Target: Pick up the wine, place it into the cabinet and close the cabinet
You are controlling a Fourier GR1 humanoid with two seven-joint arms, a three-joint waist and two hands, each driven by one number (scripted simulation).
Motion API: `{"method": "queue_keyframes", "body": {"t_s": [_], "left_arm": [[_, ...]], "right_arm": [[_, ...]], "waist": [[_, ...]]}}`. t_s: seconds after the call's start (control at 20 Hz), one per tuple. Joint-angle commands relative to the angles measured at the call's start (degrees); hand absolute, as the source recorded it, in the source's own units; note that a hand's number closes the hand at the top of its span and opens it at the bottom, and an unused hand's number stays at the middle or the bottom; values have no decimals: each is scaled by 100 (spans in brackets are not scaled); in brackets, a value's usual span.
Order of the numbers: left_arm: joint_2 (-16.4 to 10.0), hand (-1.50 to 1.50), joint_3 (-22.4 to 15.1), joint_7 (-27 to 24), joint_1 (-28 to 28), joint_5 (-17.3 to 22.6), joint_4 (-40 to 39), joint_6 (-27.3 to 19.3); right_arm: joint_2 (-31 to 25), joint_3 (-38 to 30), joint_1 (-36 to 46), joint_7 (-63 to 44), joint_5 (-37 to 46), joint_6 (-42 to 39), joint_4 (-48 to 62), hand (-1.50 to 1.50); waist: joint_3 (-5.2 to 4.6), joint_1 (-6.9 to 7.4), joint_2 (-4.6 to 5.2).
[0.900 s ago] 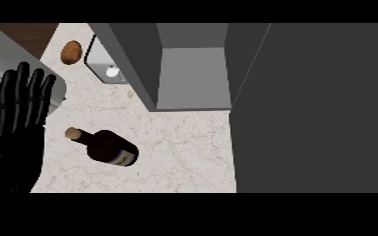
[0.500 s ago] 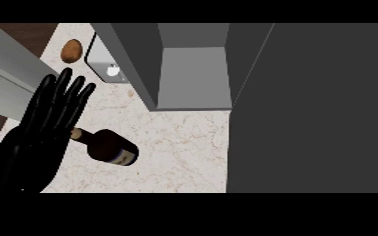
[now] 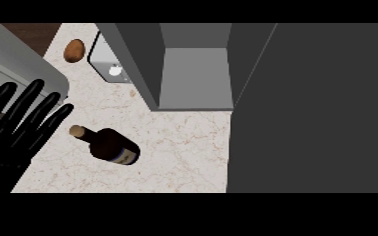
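My left hand [image 3: 28, 126], fingers straight and spread, sits at 9 o'clock of the wine [image 3: 112, 146] lying on the counter [image 3: 184, 152], cork toward the hand. Brushing its neck could roll it away from the open cabinet [image 3: 196, 77] at its 1 o'clock

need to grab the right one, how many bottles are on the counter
1. The wine bottle sits on the counter, just right of the left hand. Others could hide behind the cabinet door.

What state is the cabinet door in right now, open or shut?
Open. The cabinet shows its grey inside, with the door swung out at the right. The bottle is outside it on the counter.
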State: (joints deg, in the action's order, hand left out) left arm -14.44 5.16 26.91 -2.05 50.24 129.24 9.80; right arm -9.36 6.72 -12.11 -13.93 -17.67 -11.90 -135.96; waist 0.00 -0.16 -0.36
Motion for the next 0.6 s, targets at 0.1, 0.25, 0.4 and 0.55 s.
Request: {"method": "queue_keyframes", "body": {"t_s": [0.1,0.25,0.4,0.55], "left_arm": [[-573,-150,913,806,11,1282,591,-469],[-921,-150,1447,1175,149,1916,701,-817],[-1090,-150,1940,1238,242,2276,467,-571],[-1162,-150,2212,1412,96,2648,545,-634]], "right_arm": [[-312,-294,-292,-1099,-888,169,-1297,-150],[-272,-280,-429,-1023,-805,95,-1277,-150],[-64,65,-120,-1100,-434,289,-1121,-150],[-141,-32,-180,-1450,-531,539,-1645,-150]], "waist": [[-2,5,7],[1,-1,1],[-4,28,15],[-8,19,-2]]}}
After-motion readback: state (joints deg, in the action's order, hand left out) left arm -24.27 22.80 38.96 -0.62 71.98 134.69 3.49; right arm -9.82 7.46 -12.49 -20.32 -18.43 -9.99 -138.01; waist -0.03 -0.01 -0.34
